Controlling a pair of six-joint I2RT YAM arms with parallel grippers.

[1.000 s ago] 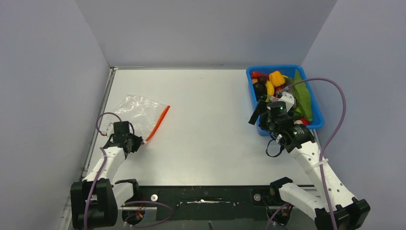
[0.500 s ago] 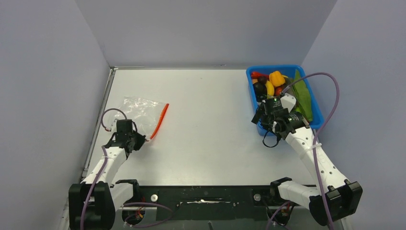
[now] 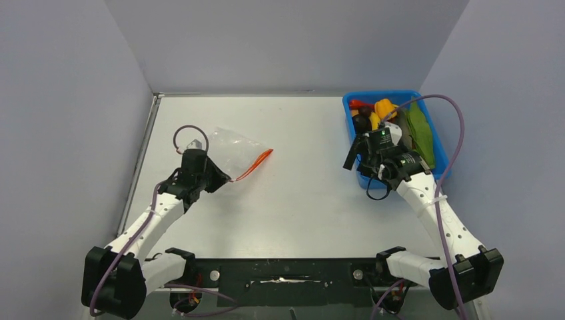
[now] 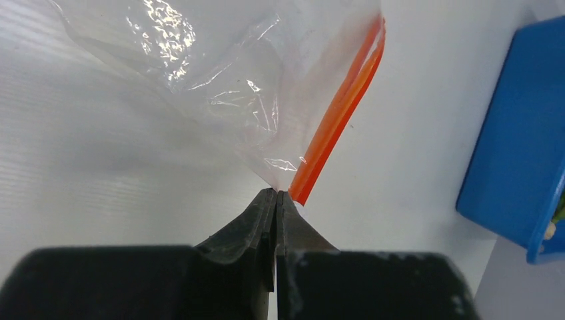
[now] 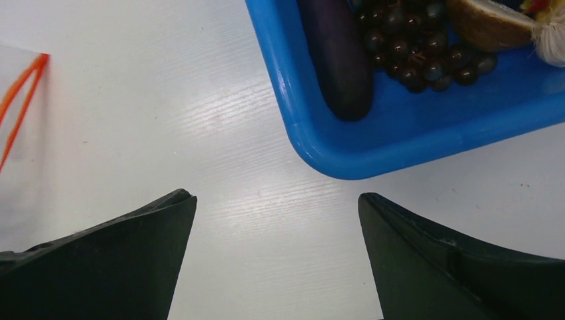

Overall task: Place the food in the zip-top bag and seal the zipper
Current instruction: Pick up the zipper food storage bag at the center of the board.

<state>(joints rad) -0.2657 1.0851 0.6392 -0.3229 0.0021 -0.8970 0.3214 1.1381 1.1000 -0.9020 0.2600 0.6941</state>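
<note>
Clear zip-top bag pinched at corner; food in blue bin.

zip-top bag: 1 | zipper: 1 | blue bin: 1 | aubergine: 1 | grape bunch: 1

Both arms are built of white link shells joined by black joints. The left arm, at the lower left of the top view, carries a purple cable. The right arm, at the lower right, has a longer purple cable and a small green light on its black wrist (with a thin black wire loop beneath). The black bases are blocky. In the wrist views the fingers are matt black wedges.
</note>
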